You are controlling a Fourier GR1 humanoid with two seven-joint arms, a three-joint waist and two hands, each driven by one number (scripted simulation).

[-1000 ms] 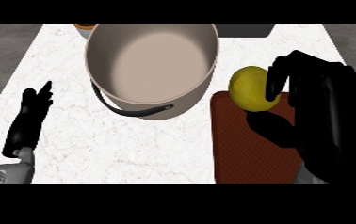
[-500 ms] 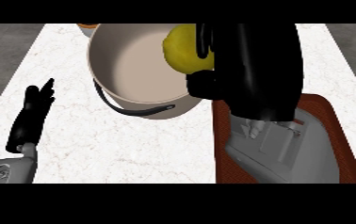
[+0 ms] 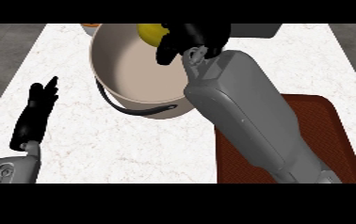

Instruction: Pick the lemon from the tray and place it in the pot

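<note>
Fingers (image 3: 167, 53) of right hand (image 3: 198, 37) curled around lemon (image 3: 149, 32) over pot (image 3: 139, 72); left hand (image 3: 38, 110) straight-fingered, holding nothing.

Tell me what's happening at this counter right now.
The robot's right hand is curled round a yellow lemon and holds it over the far side of the open pot, not yet let go. The brown tray lies on the counter to the right, partly hidden by the grey forearm. The left hand rests open near the left edge, fingers up, touching nothing.
</note>
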